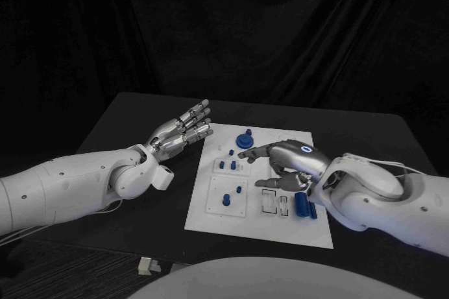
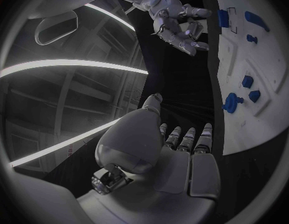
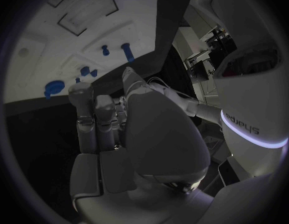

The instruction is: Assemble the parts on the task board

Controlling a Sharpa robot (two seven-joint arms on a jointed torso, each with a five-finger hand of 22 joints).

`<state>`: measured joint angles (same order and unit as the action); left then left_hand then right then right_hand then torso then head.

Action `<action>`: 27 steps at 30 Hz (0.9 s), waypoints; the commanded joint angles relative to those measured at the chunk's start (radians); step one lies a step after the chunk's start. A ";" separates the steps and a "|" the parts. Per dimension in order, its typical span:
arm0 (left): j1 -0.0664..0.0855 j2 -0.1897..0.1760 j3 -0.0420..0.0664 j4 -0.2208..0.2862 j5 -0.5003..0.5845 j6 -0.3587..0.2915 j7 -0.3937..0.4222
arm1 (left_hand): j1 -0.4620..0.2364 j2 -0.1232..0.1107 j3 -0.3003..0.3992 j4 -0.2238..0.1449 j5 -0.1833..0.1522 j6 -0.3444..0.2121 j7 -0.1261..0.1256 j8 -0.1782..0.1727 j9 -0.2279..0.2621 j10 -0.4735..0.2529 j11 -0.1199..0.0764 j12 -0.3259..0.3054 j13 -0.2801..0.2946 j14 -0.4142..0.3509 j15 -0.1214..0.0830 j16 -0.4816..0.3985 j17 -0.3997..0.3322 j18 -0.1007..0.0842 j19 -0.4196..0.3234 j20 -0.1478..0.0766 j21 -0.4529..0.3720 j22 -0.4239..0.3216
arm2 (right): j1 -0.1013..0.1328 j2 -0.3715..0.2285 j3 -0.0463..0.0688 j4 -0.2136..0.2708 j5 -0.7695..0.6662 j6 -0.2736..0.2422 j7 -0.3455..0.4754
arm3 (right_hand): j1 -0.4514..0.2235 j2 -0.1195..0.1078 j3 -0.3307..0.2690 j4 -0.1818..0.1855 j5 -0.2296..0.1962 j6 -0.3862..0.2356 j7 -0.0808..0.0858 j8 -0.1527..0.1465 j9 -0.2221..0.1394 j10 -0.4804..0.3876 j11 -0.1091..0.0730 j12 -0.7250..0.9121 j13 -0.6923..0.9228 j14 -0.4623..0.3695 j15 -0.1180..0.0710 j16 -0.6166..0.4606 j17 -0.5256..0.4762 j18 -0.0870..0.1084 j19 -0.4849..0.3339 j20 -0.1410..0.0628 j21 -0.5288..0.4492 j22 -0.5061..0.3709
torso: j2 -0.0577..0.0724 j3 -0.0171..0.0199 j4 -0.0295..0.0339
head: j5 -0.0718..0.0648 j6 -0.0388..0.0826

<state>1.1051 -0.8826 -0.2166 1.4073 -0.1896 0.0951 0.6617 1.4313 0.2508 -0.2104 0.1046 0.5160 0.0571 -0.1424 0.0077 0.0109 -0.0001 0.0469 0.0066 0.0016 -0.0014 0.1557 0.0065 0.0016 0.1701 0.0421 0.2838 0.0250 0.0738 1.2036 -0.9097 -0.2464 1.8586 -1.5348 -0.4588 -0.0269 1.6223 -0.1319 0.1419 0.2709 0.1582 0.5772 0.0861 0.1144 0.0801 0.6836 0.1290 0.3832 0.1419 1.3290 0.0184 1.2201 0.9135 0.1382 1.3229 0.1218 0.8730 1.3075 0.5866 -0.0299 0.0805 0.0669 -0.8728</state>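
The white task board [image 1: 266, 224] lies in the middle of the black table. On it are a round blue part [image 1: 245, 140] near the far edge, small blue blocks [image 1: 228, 164], two blue pegs [image 1: 228, 198] and a larger blue cylinder [image 1: 302, 204] beside empty slots. My right hand [image 1: 285, 159] hovers over the board's far right part, fingers loosely bent and holding nothing; it also shows in the left wrist view [image 2: 176, 20]. My left hand [image 1: 182, 130] is held flat with fingers stretched, over the table just left of the board's far corner, empty.
Bare black table [image 1: 140, 117] surrounds the board on all sides. A dark curtain hangs behind. A small pale object [image 1: 145, 265] sits at the table's near edge.
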 commanded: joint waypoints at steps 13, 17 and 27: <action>-0.004 0.007 0.001 -0.011 0.006 -0.001 0.017 | -0.001 0.015 0.006 0.003 0.003 0.003 0.010 0.005 0.002 0.000 0.007 -0.007 -0.002 0.001 0.007 -0.007 -0.002 0.009 -0.002 0.003 0.000 -0.001 | 0.073 -0.174 -0.002 -0.021 0.086 0.111 -0.185 | -0.182 0.011 -0.071 0.002 -0.001 0.345 -0.009 0.092 0.115 0.601 -0.134 1.065 1.080 0.078 -0.075 0.108 0.155 -0.030 0.034 -0.068 0.102 0.124 | -0.003 -0.0015 -0.0028 | -0.073 0.000; -0.008 0.006 0.001 -0.012 0.006 0.000 0.016 | 0.000 0.017 0.007 0.003 0.003 0.003 0.010 0.005 0.002 0.000 0.007 -0.007 -0.002 0.001 0.007 -0.007 -0.002 0.009 -0.001 0.003 0.000 -0.001 | 0.061 -0.174 -0.002 -0.040 0.050 0.186 -0.285 | -0.299 0.010 -0.088 0.014 0.000 0.423 -0.023 0.152 0.172 0.877 -0.133 1.184 1.416 0.192 -0.087 0.285 0.500 -0.041 0.060 -0.072 0.168 0.138 | -0.009 -0.0024 -0.0060 | -0.085 0.000; -0.014 0.008 0.001 -0.015 0.006 0.006 0.013 | 0.000 0.018 0.008 0.003 0.003 0.003 0.011 0.005 0.002 0.000 0.007 -0.007 -0.002 0.001 0.009 -0.007 -0.002 0.009 -0.001 0.003 0.000 -0.001 | 0.044 -0.155 -0.002 -0.053 0.009 0.354 -0.461 | -0.705 0.002 -0.044 0.024 -0.044 0.552 -0.078 0.349 0.435 0.887 -0.181 1.188 1.429 0.242 -0.138 0.351 0.657 -0.104 0.194 -0.127 0.537 0.219 | -0.016 0.0008 -0.0115 | -0.088 0.000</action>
<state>1.0917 -0.8768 -0.2169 1.3905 -0.1894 0.0933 0.6621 1.4314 0.2585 -0.2076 0.1075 0.5160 0.0608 -0.1390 0.0078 0.0117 -0.0001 0.0468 0.0065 0.0010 -0.0014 0.1557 0.0065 0.0011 0.1701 0.0421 0.2838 0.0250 0.0738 1.2508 -1.0655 -0.2485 1.8066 -1.4908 -0.1978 -0.3804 0.9260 -0.1268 0.0942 0.2949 0.1191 1.1246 0.0080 0.4605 0.5084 1.4652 -0.0467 1.5684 1.3081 1.4655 -0.1124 1.5683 1.3081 0.0459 1.4652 0.0018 1.4009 1.3081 0.5741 -0.0313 0.0721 -0.0228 -0.8725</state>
